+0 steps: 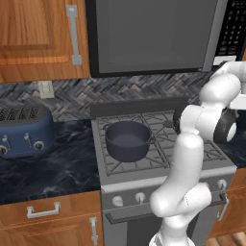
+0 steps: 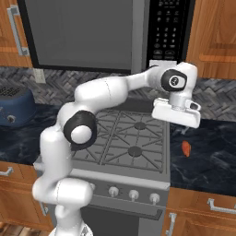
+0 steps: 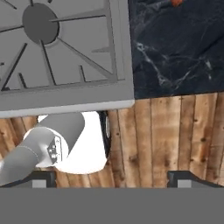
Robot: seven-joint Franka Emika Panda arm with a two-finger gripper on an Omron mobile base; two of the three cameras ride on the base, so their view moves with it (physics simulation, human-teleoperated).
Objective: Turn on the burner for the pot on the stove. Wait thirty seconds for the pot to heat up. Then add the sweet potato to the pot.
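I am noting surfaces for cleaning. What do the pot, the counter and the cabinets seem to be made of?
The pot looks like dark blue-grey metal with a dull, matte finish; its smooth, even walls suggest so. The counter seems polished dark stone, perhaps marble, because pale veins run through it. The cabinets look like varnished reddish-brown wood with visible grain, though a wood-look laminate cannot be ruled out.

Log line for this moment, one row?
gripper: open, empty, above stove right edge | pot: front-left burner | sweet potato: counter right of stove, untouched
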